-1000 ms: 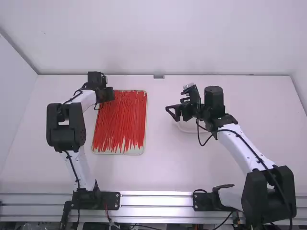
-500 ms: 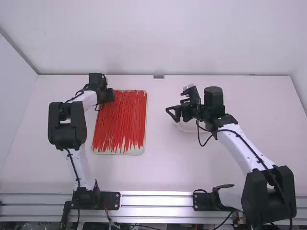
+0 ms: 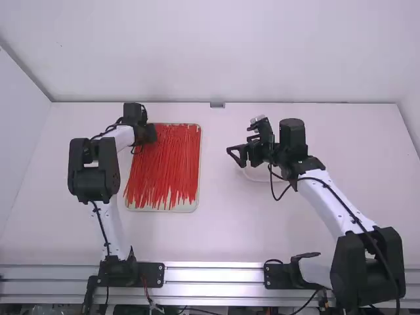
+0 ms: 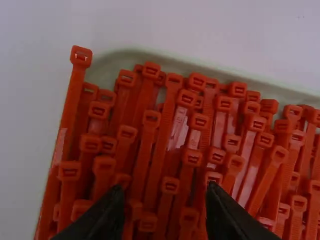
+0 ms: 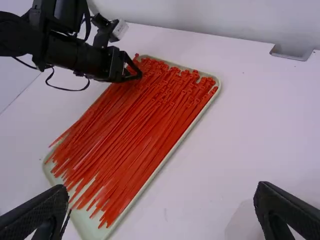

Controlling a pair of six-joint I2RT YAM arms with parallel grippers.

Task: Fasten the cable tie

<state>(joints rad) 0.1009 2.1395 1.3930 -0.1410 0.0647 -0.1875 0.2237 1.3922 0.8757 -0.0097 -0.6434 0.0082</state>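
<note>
Left hand (image 4: 164, 189) is held released over heads of red plastic cable ties (image 4: 150, 120) in pale rectangular tray (image 4: 125, 54), presumably to pick one; right hand (image 5: 159, 202) is held released nearby

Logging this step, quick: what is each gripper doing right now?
Left gripper: open at the red cable ties, holding nothing.
Right gripper: open, empty.

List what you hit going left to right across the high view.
left arm's black elbow → red cable ties on their tray → grey bracket at the table's far edge → right claw → right arm's base
</note>
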